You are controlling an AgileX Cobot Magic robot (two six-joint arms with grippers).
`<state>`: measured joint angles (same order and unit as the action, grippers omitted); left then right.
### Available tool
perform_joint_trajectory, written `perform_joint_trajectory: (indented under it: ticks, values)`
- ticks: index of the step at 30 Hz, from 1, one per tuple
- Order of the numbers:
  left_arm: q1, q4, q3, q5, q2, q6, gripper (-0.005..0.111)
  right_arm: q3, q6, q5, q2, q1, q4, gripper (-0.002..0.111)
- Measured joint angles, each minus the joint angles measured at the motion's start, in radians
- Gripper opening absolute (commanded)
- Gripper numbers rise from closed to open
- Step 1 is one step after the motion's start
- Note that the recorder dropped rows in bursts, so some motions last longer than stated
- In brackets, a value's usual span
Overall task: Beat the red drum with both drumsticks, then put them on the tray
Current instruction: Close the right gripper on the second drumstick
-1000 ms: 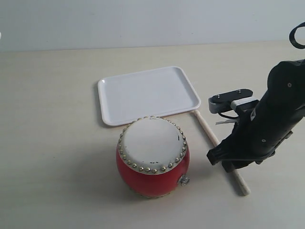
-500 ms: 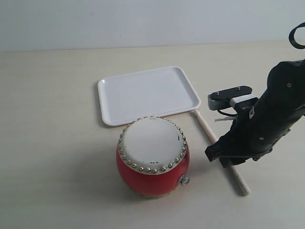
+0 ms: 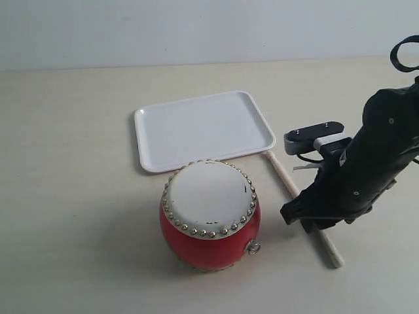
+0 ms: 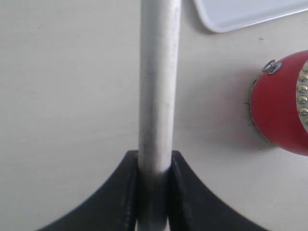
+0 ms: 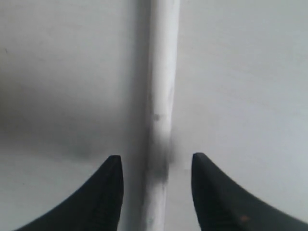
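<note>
The red drum (image 3: 209,216) stands upright on the table just in front of the white tray (image 3: 203,129), which holds nothing. One drumstick (image 3: 283,173) lies flat on the table to the drum's right. My right gripper (image 3: 313,226) is low over its near half. In the right wrist view that drumstick (image 5: 161,86) runs between the two spread fingers of the right gripper (image 5: 156,161), which is open and not touching it. My left gripper (image 4: 155,159) is shut on the other drumstick (image 4: 159,72), with the drum (image 4: 284,110) and a tray corner (image 4: 245,12) off to one side. The left arm is out of the exterior view.
The pale table (image 3: 72,196) runs back to a light wall (image 3: 196,29). The right arm's black body (image 3: 380,157) fills the right side of the exterior view and hides part of the lying stick.
The right arm has crept slightly left and lower over the lying drumstick. Drum, tray and stick have not moved.
</note>
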<state>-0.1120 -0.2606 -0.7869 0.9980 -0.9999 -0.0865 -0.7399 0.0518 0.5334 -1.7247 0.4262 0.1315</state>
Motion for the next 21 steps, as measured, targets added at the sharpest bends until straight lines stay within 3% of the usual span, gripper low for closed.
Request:
perform_joint_trajectory:
  ticks: [9,18,21]
  values:
    - [0.000,0.000,0.000,-0.002,0.000,0.000,0.000,0.000,-0.002,-0.004,-0.038,0.000,0.000,0.040]
    - [0.000,0.000,0.000,-0.002,0.000,0.000,0.000,0.000,-0.002,-0.008,-0.040,-0.002,0.000,0.001]
    - [0.000,0.000,0.000,-0.002,0.000,0.000,0.000,0.000,-0.002,-0.008,-0.040,-0.002,0.004,0.000]
